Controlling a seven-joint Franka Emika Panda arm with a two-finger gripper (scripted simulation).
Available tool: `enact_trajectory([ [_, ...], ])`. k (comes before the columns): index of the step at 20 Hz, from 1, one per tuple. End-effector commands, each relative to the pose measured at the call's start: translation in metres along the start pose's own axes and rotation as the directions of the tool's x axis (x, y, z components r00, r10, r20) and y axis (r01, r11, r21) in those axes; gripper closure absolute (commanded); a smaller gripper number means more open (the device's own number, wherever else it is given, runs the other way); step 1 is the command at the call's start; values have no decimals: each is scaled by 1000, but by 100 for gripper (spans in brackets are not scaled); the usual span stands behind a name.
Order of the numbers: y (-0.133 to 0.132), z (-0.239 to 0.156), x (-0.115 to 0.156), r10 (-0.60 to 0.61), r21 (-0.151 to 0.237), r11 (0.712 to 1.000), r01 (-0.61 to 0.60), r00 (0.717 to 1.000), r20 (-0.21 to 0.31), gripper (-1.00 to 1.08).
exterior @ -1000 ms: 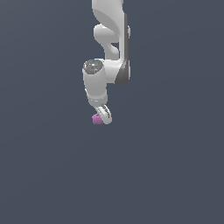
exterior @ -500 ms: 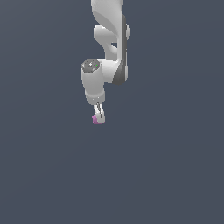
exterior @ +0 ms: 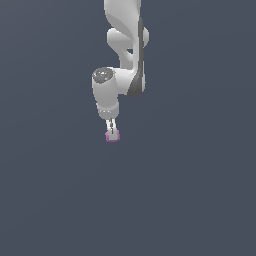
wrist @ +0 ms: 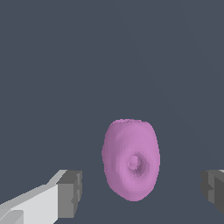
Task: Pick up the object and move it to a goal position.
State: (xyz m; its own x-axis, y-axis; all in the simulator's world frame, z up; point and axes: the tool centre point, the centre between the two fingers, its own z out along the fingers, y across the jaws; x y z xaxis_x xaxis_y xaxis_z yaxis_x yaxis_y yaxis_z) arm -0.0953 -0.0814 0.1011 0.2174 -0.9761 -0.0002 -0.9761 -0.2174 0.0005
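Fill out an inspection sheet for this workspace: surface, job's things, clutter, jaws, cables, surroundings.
Surface: plain dark grey-blue ground, unmarked.
Job's things: pink rounded lump with a dimple on its face, lying between the two fingers.
Clutter: nothing seen.
Jaws: gripper points down over the lump; jaws open, a gap showing on each side of the lump in the wrist view.
Cables: nothing seen.
Surroundings: white robot arm only; no goal marker seen.
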Motion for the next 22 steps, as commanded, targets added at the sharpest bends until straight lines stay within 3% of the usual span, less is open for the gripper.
enact_trajectory([
  [1, 0, 1, 0, 0, 0, 1000, 0, 1000, 0, -92],
  [17, 1, 50, 0, 6, 0, 1000, -6, 1000, 0, -92],
  [18, 1, 50, 0, 6, 0, 1000, -6, 1000, 0, 108],
  [22, 1, 50, 0, 6, 0, 1000, -6, 1000, 0, 108],
])
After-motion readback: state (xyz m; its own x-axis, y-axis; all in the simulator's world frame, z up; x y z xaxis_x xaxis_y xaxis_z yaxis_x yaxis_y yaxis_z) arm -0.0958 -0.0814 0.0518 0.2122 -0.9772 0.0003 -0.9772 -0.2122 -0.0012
